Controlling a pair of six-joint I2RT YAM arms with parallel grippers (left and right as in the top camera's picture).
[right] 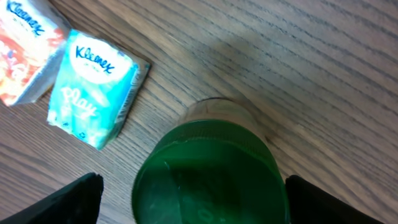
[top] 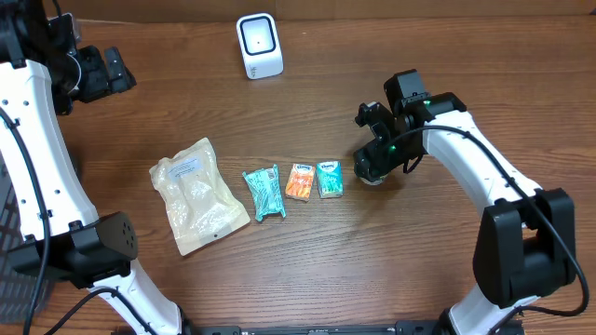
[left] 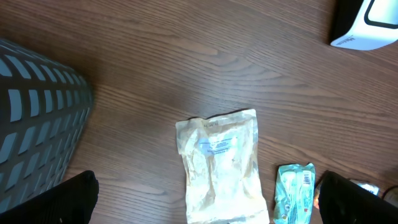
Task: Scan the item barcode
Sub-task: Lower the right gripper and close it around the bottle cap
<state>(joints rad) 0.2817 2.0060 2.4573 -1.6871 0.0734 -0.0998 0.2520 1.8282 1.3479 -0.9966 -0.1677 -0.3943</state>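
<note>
Right claw: the right gripper [right: 194, 199] is hanging open directly over a round container with a dark green lid [right: 208, 165], its two black fingers [right: 68, 202] standing wide apart on either side of the lid.
Finger contact: the finger on the picture's left is sitting clear of the lid. The other is lying right at the lid's edge, and I cannot tell whether it is touching.
Task item: the green-lidded container is standing upright on the brown wooden table [top: 419, 270], just to the right of the tissue packs, not lifted.
Scanner: a white box-shaped barcode scanner with a dark window [top: 259, 45] is standing at the far side of the table, well apart from the container.
Left claw: the left gripper [left: 205, 202] is hovering open and holding nothing at the far left of the table, its dark fingers showing only in the bottom corners of the left wrist view.
Row of goods: a beige vacuum-sealed pouch with a white label [top: 196, 197] is lying flat at the left. A teal foil packet [top: 264, 193], an orange Kleenex tissue pack [top: 299, 181] and a teal Kleenex tissue pack [top: 329, 179] are lying beside it in a line.
Basket: a grey slotted basket [left: 37, 124] is showing at the left edge of the left wrist view, apart from the pouch.
</note>
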